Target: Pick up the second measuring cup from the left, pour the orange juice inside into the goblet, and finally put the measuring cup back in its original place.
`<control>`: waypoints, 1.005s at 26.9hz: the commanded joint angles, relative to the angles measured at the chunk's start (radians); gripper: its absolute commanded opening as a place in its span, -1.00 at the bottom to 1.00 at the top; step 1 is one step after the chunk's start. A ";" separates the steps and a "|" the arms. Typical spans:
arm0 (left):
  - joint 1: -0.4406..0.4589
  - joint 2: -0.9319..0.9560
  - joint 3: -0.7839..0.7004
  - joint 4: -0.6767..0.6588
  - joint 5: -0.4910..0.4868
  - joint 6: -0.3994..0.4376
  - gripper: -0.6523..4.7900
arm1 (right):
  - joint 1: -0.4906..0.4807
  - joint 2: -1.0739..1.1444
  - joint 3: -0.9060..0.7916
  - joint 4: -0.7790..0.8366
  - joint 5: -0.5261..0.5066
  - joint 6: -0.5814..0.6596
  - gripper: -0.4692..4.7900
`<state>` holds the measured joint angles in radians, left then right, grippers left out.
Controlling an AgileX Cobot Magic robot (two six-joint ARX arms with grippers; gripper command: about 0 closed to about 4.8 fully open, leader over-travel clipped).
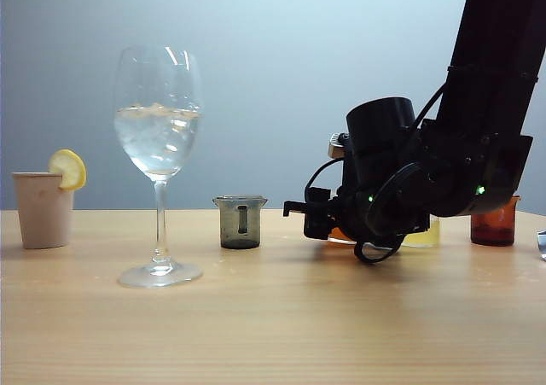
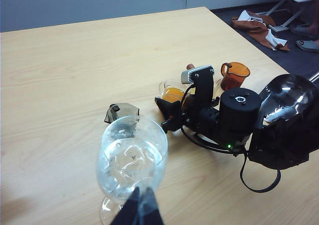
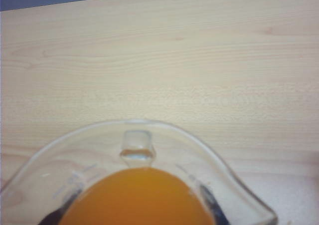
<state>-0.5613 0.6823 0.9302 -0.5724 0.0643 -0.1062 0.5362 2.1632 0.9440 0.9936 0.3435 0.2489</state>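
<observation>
The second measuring cup (image 3: pixel 137 147), clear glass with a pour lip, holds orange juice (image 3: pixel 139 197) and stands on the table. My right gripper (image 3: pixel 137 205) is shut on it, a dark finger (image 3: pixel 212 205) hugging each side of its wall. In the exterior view the right gripper (image 1: pixel 328 223) hides nearly all of the cup; only an orange sliver (image 1: pixel 339 234) shows. The goblet (image 1: pixel 159 129), tall and stemmed, stands to the left with ice water inside. My left gripper (image 2: pixel 139 210) hovers shut and empty on the near side of the goblet (image 2: pixel 130 160).
A smoky grey cup (image 1: pixel 240 223) stands between goblet and right gripper. A pale yellow cup (image 1: pixel 424 234) and a reddish-brown cup (image 1: pixel 495 223) stand to the right. A beige tumbler (image 1: pixel 43 207) with a lemon slice is far left. The table edge (image 2: pixel 239 40) lies beyond the cups.
</observation>
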 commanded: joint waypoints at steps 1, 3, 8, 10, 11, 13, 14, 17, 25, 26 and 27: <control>-0.001 0.000 0.003 0.012 0.004 0.001 -0.78 | 0.006 -0.016 0.000 -0.024 -0.011 0.005 -0.26; -0.001 0.000 0.003 0.013 0.004 0.001 -0.78 | 0.007 -0.026 -0.001 -0.025 -0.030 -0.002 -0.26; -0.001 0.000 0.003 0.013 0.003 0.001 -0.78 | 0.008 -0.054 -0.003 -0.026 -0.059 -0.019 -0.26; -0.001 0.000 0.003 0.013 0.004 0.001 -0.78 | 0.008 -0.081 -0.010 -0.027 -0.059 -0.022 -0.26; -0.001 0.000 0.003 0.013 0.003 0.001 -0.78 | 0.008 -0.091 -0.013 -0.030 -0.059 -0.024 -0.26; -0.001 0.000 0.003 0.013 0.003 0.001 -0.78 | 0.008 -0.121 -0.021 -0.044 -0.063 -0.046 -0.26; -0.001 0.000 0.003 0.013 0.003 0.001 -0.78 | 0.008 -0.132 -0.025 -0.056 -0.070 -0.048 -0.26; -0.001 0.000 0.003 0.013 0.003 0.001 -0.78 | 0.008 -0.194 -0.025 -0.153 -0.096 -0.048 -0.26; -0.001 0.000 0.003 0.013 0.003 0.001 -0.78 | 0.008 -0.352 -0.025 -0.262 -0.122 -0.070 -0.26; -0.001 0.000 0.003 0.014 0.003 0.001 -0.78 | 0.008 -0.367 -0.025 -0.271 -0.122 -0.071 -0.26; -0.001 0.000 0.003 0.014 0.003 0.001 -0.78 | 0.008 -0.383 -0.025 -0.282 -0.122 -0.071 -0.26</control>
<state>-0.5613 0.6823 0.9302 -0.5724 0.0643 -0.1062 0.5449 1.8069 0.9142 0.7059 0.2230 0.1871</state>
